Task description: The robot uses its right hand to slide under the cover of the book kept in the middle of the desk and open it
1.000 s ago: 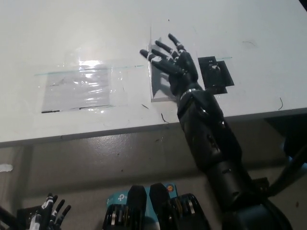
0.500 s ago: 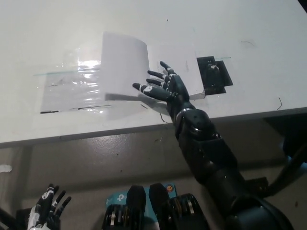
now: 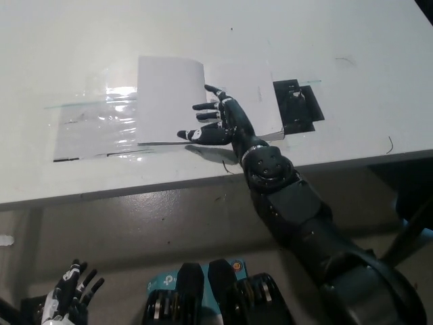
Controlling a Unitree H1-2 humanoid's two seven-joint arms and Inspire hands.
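A white book [image 3: 250,95] lies open in the middle of the white desk [image 3: 203,40]. Its cover [image 3: 169,98] is turned over to the left and is still partly raised. My black right hand [image 3: 215,122] rests on the open book near its spine, fingers spread and pointing left, holding nothing. Down at the lower left, below the desk edge, my white left hand [image 3: 67,298] hangs with its fingers apart and nothing in it.
A shiny clear plastic sheet [image 3: 95,125] lies on the desk left of the book, partly under the turned cover. A black flat object [image 3: 298,105] sits just right of the book. The desk's front edge [image 3: 203,183] runs across below my hand.
The cover was already turned over to the left and has settled lower. My right hand has followed it leftward and dropped closer to the pages. The view has shifted slightly.
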